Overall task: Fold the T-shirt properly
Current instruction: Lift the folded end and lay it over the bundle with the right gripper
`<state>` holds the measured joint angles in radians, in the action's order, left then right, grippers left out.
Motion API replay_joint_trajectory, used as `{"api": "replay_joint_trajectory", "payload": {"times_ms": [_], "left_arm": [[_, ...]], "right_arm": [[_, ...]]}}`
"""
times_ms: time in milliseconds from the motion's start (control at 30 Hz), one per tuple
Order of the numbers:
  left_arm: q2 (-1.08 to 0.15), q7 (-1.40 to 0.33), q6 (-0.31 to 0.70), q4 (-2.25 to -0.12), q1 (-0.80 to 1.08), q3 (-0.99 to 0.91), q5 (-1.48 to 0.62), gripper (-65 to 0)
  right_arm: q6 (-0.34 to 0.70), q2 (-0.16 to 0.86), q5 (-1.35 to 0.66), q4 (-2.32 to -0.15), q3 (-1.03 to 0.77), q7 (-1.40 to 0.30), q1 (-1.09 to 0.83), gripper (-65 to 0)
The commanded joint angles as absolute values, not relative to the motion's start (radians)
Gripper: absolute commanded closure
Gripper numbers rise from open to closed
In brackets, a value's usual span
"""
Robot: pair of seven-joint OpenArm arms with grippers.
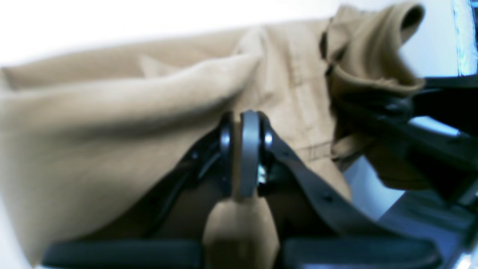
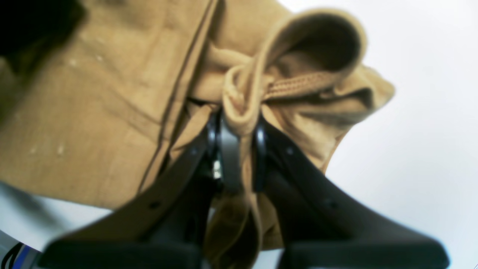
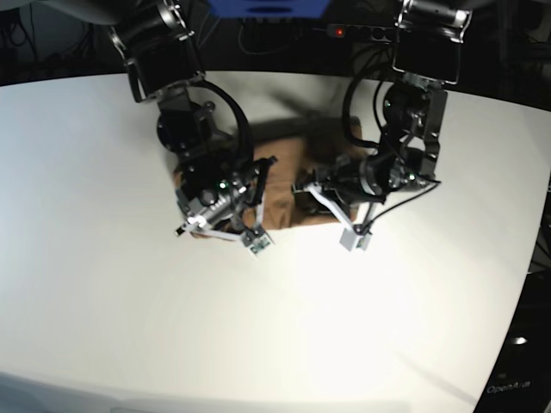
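Observation:
The tan-brown T-shirt [image 3: 281, 205] lies bunched at the middle back of the white table [image 3: 129, 301], between my two arms. In the left wrist view my left gripper [image 1: 242, 149] is shut on a fold of the T-shirt [image 1: 112, 123], and cloth hangs out below the fingers. In the right wrist view my right gripper [image 2: 239, 145] is shut on a rolled hem of the T-shirt [image 2: 93, 112]. In the base view the left gripper [image 3: 303, 187] and right gripper [image 3: 263, 169] are close together over the cloth. The right gripper also shows in the left wrist view [image 1: 388, 108], holding a raised fold.
A black power strip with a red light [image 3: 344, 32] and cables lie behind the table's far edge. The table's right edge [image 3: 538, 215] curves down to dark floor. White tabletop stretches in front of the T-shirt.

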<state>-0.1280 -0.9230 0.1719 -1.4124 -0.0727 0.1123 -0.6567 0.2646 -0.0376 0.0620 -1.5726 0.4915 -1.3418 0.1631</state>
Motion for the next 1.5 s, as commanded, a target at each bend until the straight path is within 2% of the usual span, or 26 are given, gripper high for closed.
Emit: {"api": "replay_joint_trajectory", "payload": {"times_ms": [0,300,433,667,867,1000,1133,1467], "left_arm": [[-0.119,-0.917,0.183,-1.455,-0.108,0.113,-0.68,-3.7],[-0.137,-1.082,0.179,-1.61,-0.116,0.099,-0.673,-3.7],[-0.228,-1.207,0.179,-1.687,-0.071,0.07,-0.671,-3.7],[-0.378,-1.152,0.179,-1.627,0.022,-0.03,-0.621,-3.7],[-0.335,-1.099,0.188,-1.491,0.013,0.022,-0.516,-3.7],[-0.282,-1.069,0.188,-1.438,-0.033,0.088,-0.44,-3.7],[-0.251,-1.059,0.188,-1.397,-0.044,0.094,-0.389,-3.7],[-0.249,-1.059,0.188,-1.369,-0.065,0.099,-0.375,-3.7]], "right_arm": [[0.268,-0.042,0.071,-1.592,0.49,-1.333,0.186,-0.7],[0.268,-0.041,0.071,-1.592,0.49,-1.331,0.188,-0.7],[0.268,-0.041,0.071,-1.595,0.49,-1.342,0.197,-0.7],[0.268,-0.067,0.074,-1.595,0.49,-1.382,0.213,-0.7],[0.263,-0.077,0.077,-1.618,0.512,-1.396,0.222,-0.7],[0.174,-0.084,0.143,-1.626,0.564,-1.396,0.213,-0.7],[0.137,-0.104,0.193,-1.635,0.636,-1.396,0.176,-0.7],[0.119,-0.113,0.397,-1.672,0.727,-1.396,0.166,-0.7]]}}
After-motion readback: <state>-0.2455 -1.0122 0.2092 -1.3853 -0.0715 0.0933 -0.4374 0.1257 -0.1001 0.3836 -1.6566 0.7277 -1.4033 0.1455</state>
